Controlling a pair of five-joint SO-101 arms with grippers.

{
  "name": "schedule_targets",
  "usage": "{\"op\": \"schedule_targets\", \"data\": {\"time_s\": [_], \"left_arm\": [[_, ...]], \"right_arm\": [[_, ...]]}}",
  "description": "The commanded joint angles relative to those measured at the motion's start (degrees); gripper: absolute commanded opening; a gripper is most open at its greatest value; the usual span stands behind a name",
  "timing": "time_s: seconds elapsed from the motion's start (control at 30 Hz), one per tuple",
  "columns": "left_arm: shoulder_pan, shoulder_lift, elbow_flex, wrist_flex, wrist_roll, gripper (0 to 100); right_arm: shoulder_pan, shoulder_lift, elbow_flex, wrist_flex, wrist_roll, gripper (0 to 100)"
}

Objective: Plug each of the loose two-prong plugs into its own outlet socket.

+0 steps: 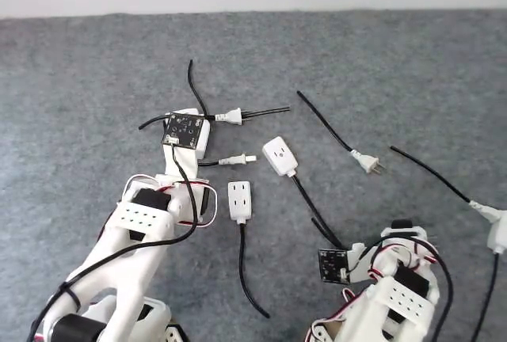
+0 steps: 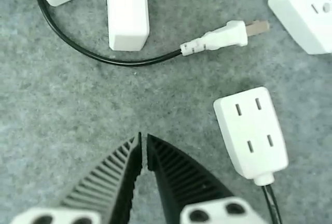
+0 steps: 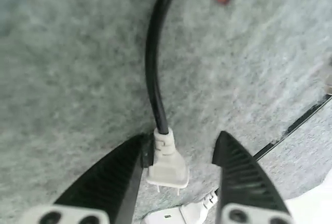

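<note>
Left wrist view, my left gripper [image 2: 143, 137] nearly closed on nothing, loose plug [image 2: 220, 36] upper centre, outlet socket [image 2: 251, 130] at right, right wrist view, my right gripper [image 3: 181, 140] partly open, second plug [image 3: 167, 166] between its fingers, unclamped

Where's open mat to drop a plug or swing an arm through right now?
Free: the back-right mat, beyond the lone plug; also the far-left stretch beyond the left arm. Crowded: the middle, where the upper plug, lower plug, tilted outlet and straight outlet sit close together.
</note>
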Motion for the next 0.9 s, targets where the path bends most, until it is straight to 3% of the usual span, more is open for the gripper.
{"op": "schedule_targets", "data": {"time_s": [0.0, 0.2, 0.3, 0.47, 0.6, 0.87], "left_arm": [[-0.4, -1.3, -0.3, -1.1, -0.4, 1], [-0.4, -1.3, -0.3, -1.1, -0.4, 1], [-0.4, -1.3, -0.3, -1.1, -0.4, 1], [-0.4, -1.3, -0.3, -1.1, -0.4, 1], [-0.4, -1.3, -0.3, -1.1, -0.4, 1], [-0.4, -1.4, -0.3, -1.1, -0.4, 1]], "right_arm": [[-0.7, 0.4, 0.4, -0.8, 0.4, 10.1], [-0.4, 0.4, 0.3, -0.9, 0.2, 7.6], [-0.4, 0.3, 0.3, -0.9, 0.2, 0.7], [-0.4, -0.2, -0.7, -0.8, -0.4, 1.1], [-2.7, -0.2, -6.9, 3.2, -13.0, 1.1], [-11.6, 0.3, -35.4, 35.0, -46.2, 1.1]]}}
